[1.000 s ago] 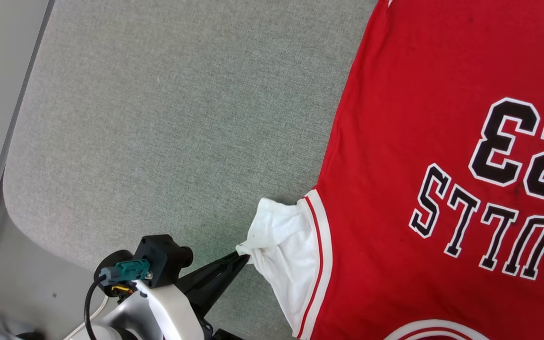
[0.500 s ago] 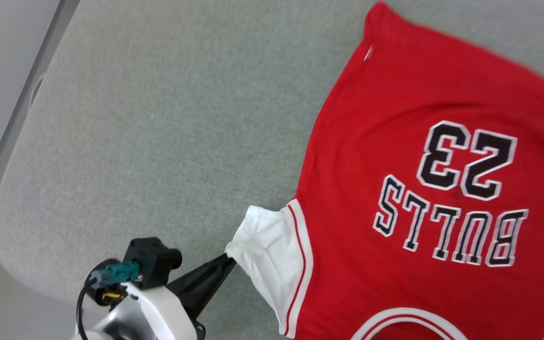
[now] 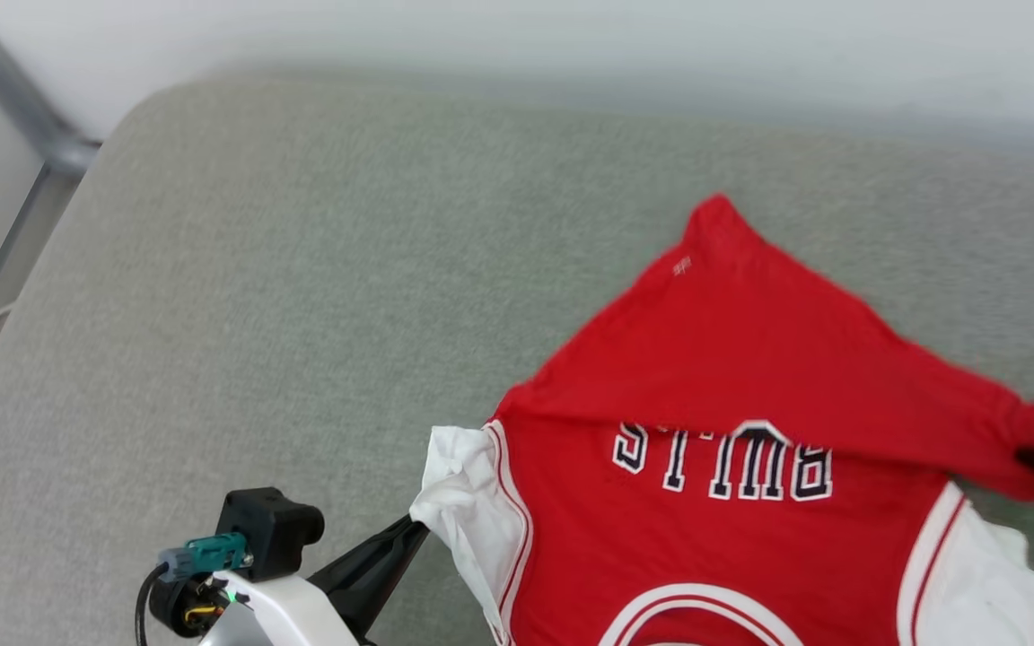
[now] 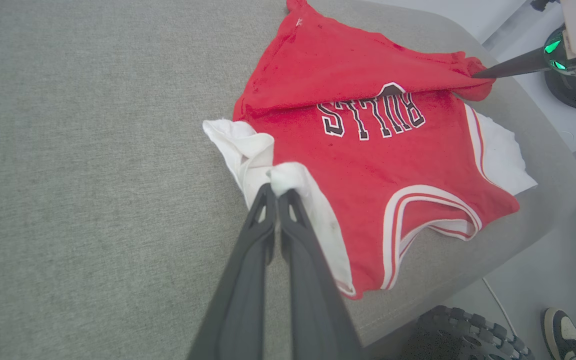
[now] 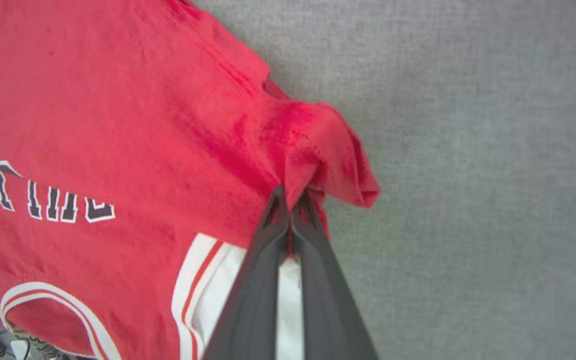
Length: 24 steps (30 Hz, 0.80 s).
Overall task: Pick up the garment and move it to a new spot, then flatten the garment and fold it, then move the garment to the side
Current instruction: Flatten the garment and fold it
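While both grippers grip, we see the garment (image 3: 732, 538) half-folded by the grey cushion's (image 3: 302, 269) near edge. The left gripper (image 4: 278, 189) is pinched tight on the white sleeve (image 4: 245, 150), the right gripper (image 5: 291, 195) on the red hem corner (image 5: 328, 150). Thin bites may slip, and uneven pulling could skew the fold or drag cloth off the edge.

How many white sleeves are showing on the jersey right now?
2. One sleeve is on the robot's left, pinched in the left claw. The other sleeve lies on the right, near the folded-over red hem that the right claw grips.
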### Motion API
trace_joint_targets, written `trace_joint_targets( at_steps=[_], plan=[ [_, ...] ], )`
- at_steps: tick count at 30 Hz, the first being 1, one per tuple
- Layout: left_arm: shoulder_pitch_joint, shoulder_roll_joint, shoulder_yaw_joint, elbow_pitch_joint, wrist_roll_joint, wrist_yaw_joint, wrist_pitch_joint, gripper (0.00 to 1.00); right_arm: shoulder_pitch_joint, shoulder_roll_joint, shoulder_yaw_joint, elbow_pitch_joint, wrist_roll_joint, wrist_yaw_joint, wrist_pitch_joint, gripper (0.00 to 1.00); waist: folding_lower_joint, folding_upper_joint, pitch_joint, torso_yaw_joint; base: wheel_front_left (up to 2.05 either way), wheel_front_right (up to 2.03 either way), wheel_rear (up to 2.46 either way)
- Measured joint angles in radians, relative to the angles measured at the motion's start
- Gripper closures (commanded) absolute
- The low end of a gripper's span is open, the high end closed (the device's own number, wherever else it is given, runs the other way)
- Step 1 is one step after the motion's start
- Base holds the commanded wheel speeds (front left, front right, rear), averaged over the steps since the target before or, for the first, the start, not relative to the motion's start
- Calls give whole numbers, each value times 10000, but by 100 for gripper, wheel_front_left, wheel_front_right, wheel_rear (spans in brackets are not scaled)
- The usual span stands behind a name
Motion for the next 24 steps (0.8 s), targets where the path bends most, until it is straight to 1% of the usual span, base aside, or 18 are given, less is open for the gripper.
trace_joint_targets(
  at_steps=[3,8,12,16,17,18,22,24],
  plan=[
    [157,-13,59,8,-75,140,-75,100,806,48,-253,-376,307,0,-132,100,0,0,-316,-218,0,0,0],
    [442,-19,244,19,-249,349,-309,100,2000,217,-552,-848,468,0,-268,100,-1,0,-651,-526,0,0,0],
    [614,-84,328,44,-345,453,-468,100,2779,431,-918,-959,537,0,-330,100,0,0,-801,-625,0,0,0],
    [766,-144,351,58,-407,499,-569,100,3279,579,-1080,-963,460,0,-420,100,0,0,-860,-657,0,0,0],
    [766,-144,359,54,-424,499,-581,100,3358,690,-1058,-972,458,0,-462,95,0,0,-878,-647,0,0,0],
    [766,-138,360,42,-424,499,-581,100,3369,688,-1034,-1001,416,0,-569,0,0,0,-877,-644,0,0,0],
    [764,-8,380,-13,-420,499,-523,100,3335,504,-598,-1292,604,0,-537,0,1,0,-857,-605,0,0,0],
    [757,36,383,-52,-418,493,-495,100,3222,244,-451,-1613,679,0,-533,0,1,0,-828,-563,0,0,0]
  ],
)
